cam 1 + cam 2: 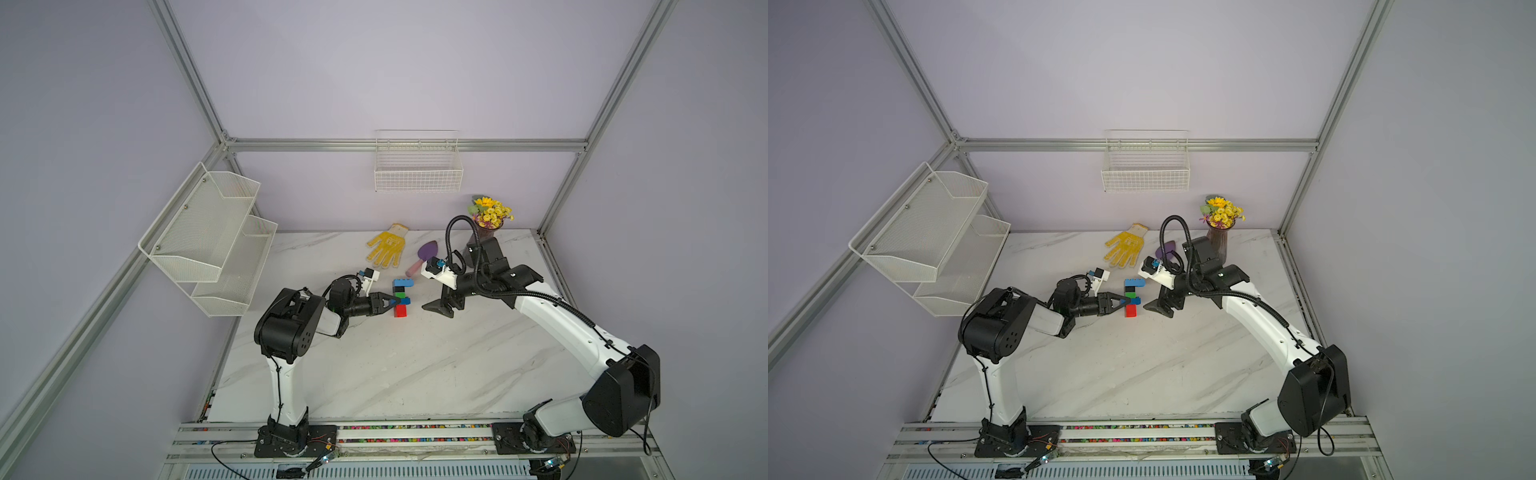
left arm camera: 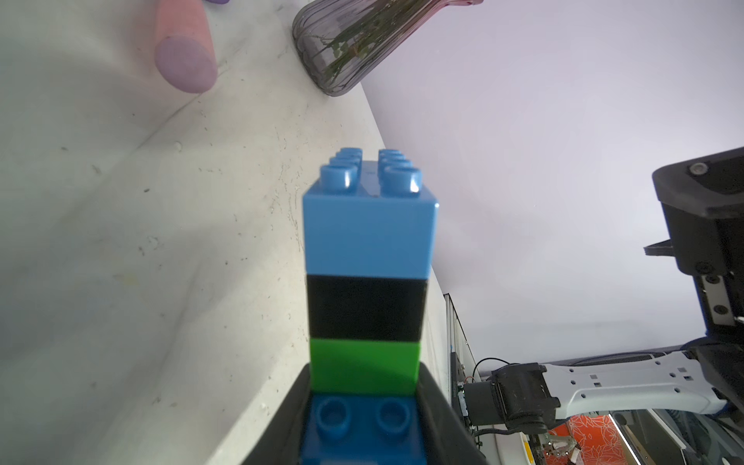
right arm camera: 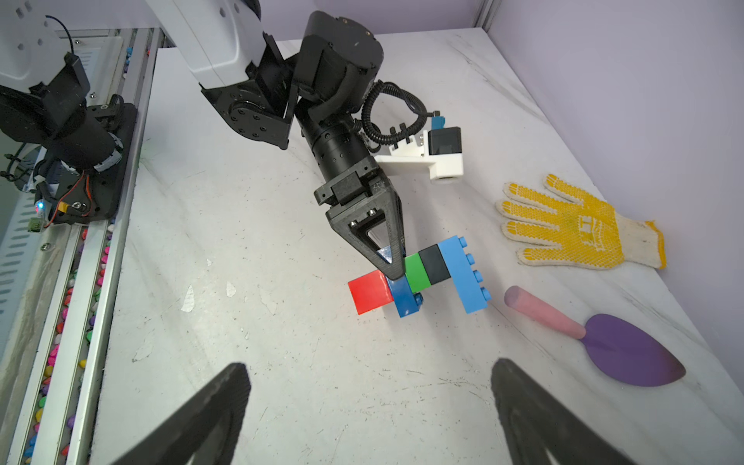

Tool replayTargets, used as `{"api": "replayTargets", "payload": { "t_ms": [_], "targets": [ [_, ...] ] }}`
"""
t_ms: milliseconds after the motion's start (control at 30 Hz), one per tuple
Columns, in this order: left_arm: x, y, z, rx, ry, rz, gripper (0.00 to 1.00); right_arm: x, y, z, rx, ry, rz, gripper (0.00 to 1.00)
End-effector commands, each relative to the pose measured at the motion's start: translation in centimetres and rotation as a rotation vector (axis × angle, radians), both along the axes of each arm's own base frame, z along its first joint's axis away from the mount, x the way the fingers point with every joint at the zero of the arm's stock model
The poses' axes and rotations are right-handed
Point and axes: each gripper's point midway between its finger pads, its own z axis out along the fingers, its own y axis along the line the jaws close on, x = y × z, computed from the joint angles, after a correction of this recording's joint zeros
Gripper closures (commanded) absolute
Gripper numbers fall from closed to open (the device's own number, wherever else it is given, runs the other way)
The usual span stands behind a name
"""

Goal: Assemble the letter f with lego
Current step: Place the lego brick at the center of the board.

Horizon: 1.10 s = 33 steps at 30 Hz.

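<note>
The lego is held joined as the letter f (image 1: pixel 401 296) (image 1: pixel 1132 296) above the marble table in both top views. Its stem runs red (image 3: pixel 368 296), dark blue (image 3: pixel 406 300), green (image 3: pixel 416 273), black (image 3: pixel 434 263), with a long light blue bar (image 3: pixel 463 275) at the end. My left gripper (image 1: pixel 395 301) (image 3: pixel 392 271) is shut on the dark blue brick (image 2: pixel 362 426), a finger on each side; green (image 2: pixel 364 366), black (image 2: pixel 366 308) and light blue (image 2: pixel 368 233) stretch away from it. My right gripper (image 1: pixel 437 309) (image 3: pixel 370 368) stands open and empty just right of the bricks, above bare table.
A yellow glove (image 1: pixel 386 246) and a purple trowel (image 1: pixel 424 255) with a pink handle lie behind the bricks. A vase of flowers (image 1: pixel 490 216) stands at the back right. Wire shelves (image 1: pixel 208 237) hang on the left wall, a wire basket (image 1: pixel 417 166) on the back wall.
</note>
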Motion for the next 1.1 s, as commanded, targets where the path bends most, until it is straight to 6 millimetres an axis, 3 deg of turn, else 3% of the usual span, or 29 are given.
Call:
{"api": "replayTargets", "payload": {
  "t_ms": [0, 667, 1067],
  "targets": [
    [0.4, -0.1, 1.4, -0.012, -0.027, 0.01, 0.64, -0.2, 0.4, 1.2, 0.044, -0.02, 0.003, 0.03],
    [1.0, -0.5, -0.1, 0.023, 0.034, -0.014, 0.56, 0.1, 0.5, 1.0, 0.05, -0.007, -0.008, 0.03],
    [-0.5, 0.0, -1.3, 0.101, 0.08, -0.039, 0.55, 0.3, 0.7, 1.0, 0.059, -0.001, -0.008, 0.03]
  ]
}}
